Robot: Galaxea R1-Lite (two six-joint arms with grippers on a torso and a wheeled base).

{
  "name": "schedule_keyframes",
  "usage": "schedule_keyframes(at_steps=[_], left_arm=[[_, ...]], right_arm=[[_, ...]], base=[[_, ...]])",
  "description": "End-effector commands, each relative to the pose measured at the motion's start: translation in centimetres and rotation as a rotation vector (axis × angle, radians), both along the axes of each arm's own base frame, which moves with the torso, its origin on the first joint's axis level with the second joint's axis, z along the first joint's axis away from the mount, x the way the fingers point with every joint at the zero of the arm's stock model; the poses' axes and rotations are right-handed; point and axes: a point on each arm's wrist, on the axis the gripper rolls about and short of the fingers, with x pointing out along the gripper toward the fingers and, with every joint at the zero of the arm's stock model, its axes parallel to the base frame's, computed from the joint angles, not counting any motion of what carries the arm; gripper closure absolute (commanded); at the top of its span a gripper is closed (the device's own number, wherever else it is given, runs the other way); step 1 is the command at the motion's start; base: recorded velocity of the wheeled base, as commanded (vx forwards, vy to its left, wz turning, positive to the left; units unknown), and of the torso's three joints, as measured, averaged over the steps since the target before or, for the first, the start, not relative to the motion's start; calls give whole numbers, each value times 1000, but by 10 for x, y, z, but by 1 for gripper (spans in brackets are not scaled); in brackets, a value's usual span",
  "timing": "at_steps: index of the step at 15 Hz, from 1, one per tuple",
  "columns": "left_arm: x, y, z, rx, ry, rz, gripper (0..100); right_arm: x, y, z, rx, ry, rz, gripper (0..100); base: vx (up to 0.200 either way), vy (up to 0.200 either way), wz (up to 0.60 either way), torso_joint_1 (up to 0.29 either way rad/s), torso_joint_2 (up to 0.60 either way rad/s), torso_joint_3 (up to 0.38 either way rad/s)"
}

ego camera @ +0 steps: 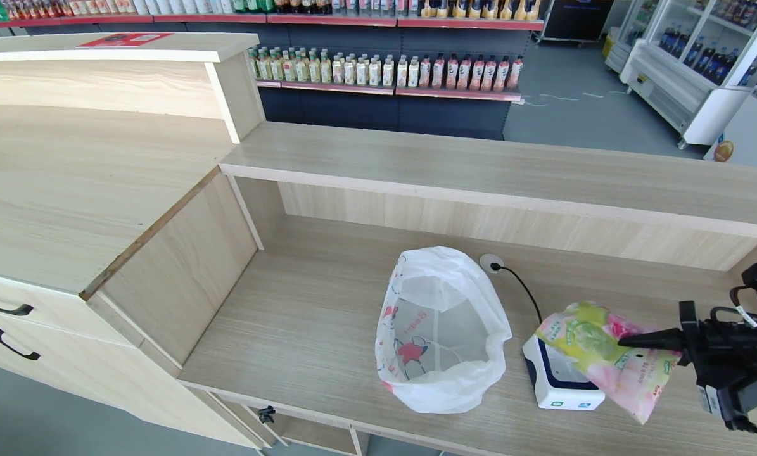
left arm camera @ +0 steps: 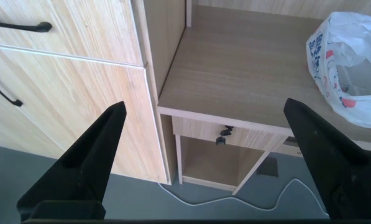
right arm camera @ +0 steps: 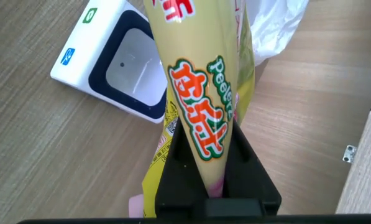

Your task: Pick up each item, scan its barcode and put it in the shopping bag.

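My right gripper (ego camera: 644,342) is shut on a yellow-green and pink snack packet (ego camera: 606,354), held just above the white barcode scanner (ego camera: 559,380) on the counter's right side. In the right wrist view the packet (right arm camera: 204,106) runs out from between the fingers (right arm camera: 173,162), with the scanner (right arm camera: 120,62) and its dark window beneath and to one side. A white plastic shopping bag (ego camera: 438,329) stands open to the left of the scanner; its rim (left arm camera: 347,62) appears in the left wrist view. My left gripper (left arm camera: 204,155) hangs open above and in front of the counter's front edge, near the drawers.
A black cable (ego camera: 521,285) runs from a grommet to the scanner. A raised ledge (ego camera: 479,164) backs the counter (ego camera: 302,329), and a cabinet with drawers (ego camera: 11,316) stands at the left. Shelves of bottles (ego camera: 384,69) line the far wall.
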Motion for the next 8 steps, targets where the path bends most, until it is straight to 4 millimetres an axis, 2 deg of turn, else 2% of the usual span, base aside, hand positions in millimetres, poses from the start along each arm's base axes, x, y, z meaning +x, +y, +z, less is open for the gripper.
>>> schedule_keyframes(at_steps=[1, 8], left_arm=[[0, 0, 0, 0, 0, 0, 0], [0, 0, 0, 0, 0, 0, 0]], right_arm=[[4, -1, -5, 6, 15, 3, 100], [7, -2, -9, 4, 9, 3, 100]], base=[[0, 0, 0, 0, 0, 0], [0, 0, 0, 0, 0, 0]])
